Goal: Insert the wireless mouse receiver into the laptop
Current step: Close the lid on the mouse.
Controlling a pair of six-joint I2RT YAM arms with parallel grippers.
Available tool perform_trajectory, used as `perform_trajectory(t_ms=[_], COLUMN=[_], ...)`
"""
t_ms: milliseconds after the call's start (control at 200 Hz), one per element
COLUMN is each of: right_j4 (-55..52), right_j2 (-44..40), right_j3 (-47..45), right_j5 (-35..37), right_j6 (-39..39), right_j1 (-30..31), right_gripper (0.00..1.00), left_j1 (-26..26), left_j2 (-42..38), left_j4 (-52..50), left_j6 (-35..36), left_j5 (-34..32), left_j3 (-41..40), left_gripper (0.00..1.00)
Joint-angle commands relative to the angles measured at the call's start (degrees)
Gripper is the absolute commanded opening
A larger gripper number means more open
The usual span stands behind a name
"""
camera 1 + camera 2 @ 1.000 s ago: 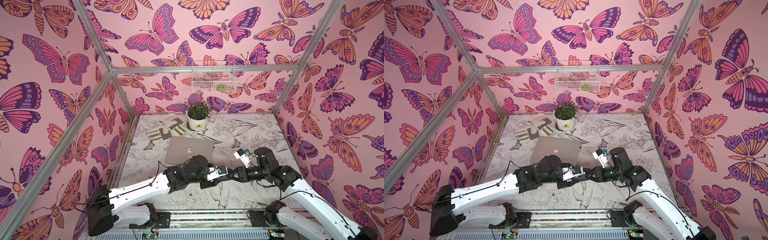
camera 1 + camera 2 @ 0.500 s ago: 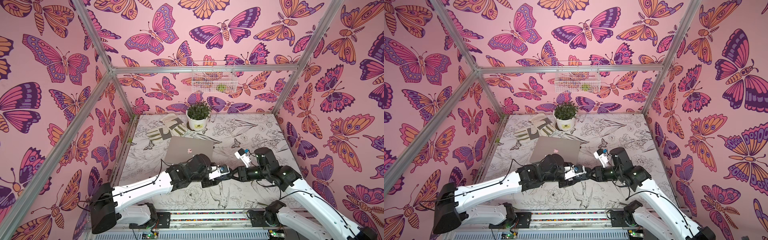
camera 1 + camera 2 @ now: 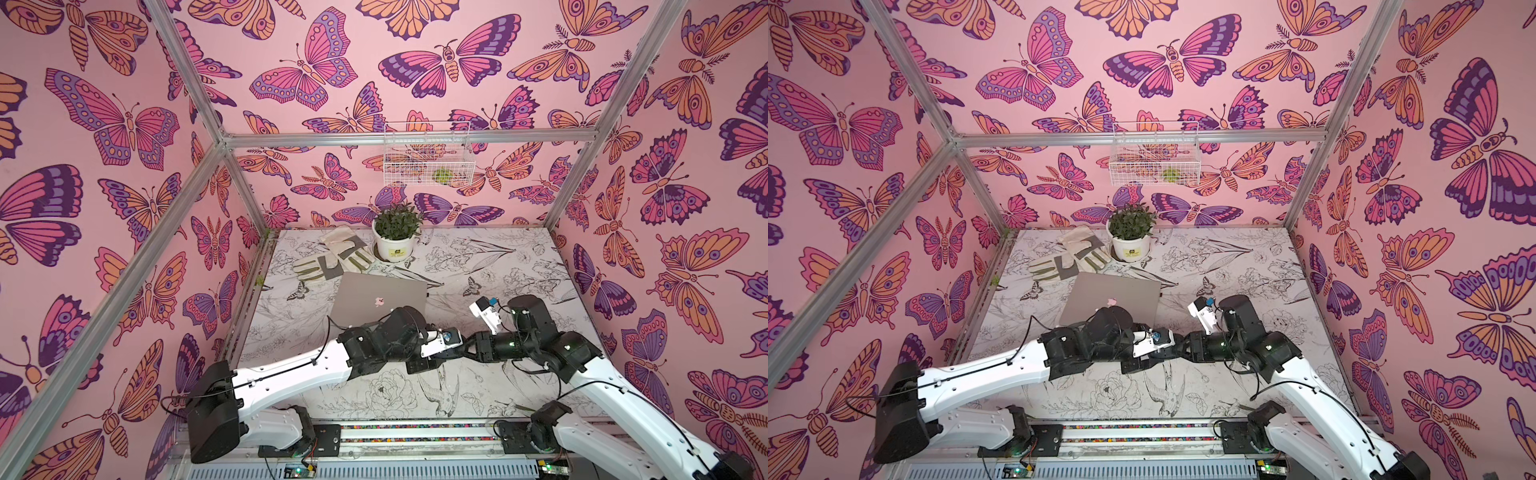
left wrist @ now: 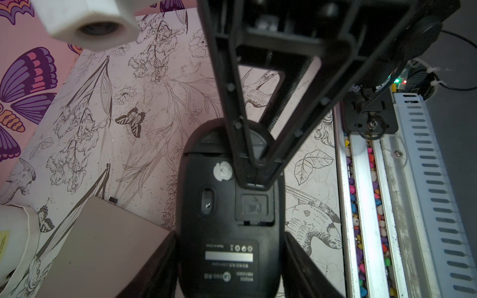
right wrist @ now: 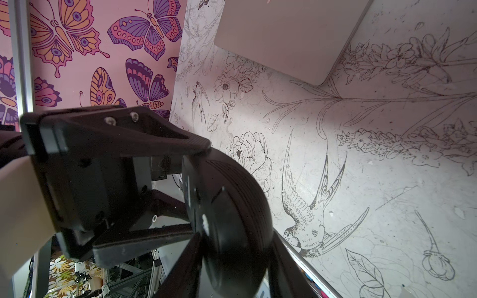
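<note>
The silver-grey laptop (image 3: pixel 374 297) (image 3: pixel 1113 297) lies shut on the table. The wireless mouse receiver (image 3: pixel 427 296) (image 4: pixel 112 200) is a tiny black piece sitting against the laptop's right edge, near the far corner. In front of the laptop both grippers meet in the air. My left gripper (image 4: pixel 231 233) is shut across the width of a black mouse (image 4: pixel 229 219), whose underside faces the left wrist camera. My right gripper (image 5: pixel 236 234) straddles the mouse's (image 5: pixel 232 193) far end. One of its fingers (image 4: pixel 237 144) rests on the underside and the other lies against the domed top.
A potted plant (image 3: pixel 395 245) and a pair of work gloves (image 3: pixel 332 262) lie behind the laptop. A white wire basket (image 3: pixel 428 160) hangs on the back wall. A rail with coloured beads (image 4: pixel 361 180) runs along the table's front edge.
The left arm's rear links have swung a little to the right. Both grippers stay together at the mouse, and the right arm has hardly moved.
</note>
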Motion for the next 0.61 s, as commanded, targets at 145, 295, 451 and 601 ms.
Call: perform_trajectory(t_ms=[145, 295, 451, 601], right_j4=[3.5, 3.7, 2.8, -0.2], right_j2=[0.5, 0.5, -0.1, -2.2], right_j3=[0.3, 0.3, 0.8, 2.7], right_j5=[-3.0, -2.9, -2.1, -0.5], right_j6=[-0.1, -0.1, -0.6, -2.1], right_j1=[1.3, 1.3, 1.3, 0.8], right_gripper=[0.43, 0.47, 0.56, 0.65], left_j1=[-1.2, -1.2, -1.2, -1.3], left_j2=[0.7, 0.7, 0.4, -0.8], left_j4=[10.2, 11.4, 11.5, 11.3], left_j6=[-0.6, -0.9, -1.0, -1.2], left_j5=[2.2, 1.9, 1.2, -0.1], left_j3=[1.5, 1.1, 0.3, -2.0], left_gripper=[0.40, 0.38, 0.32, 0.32])
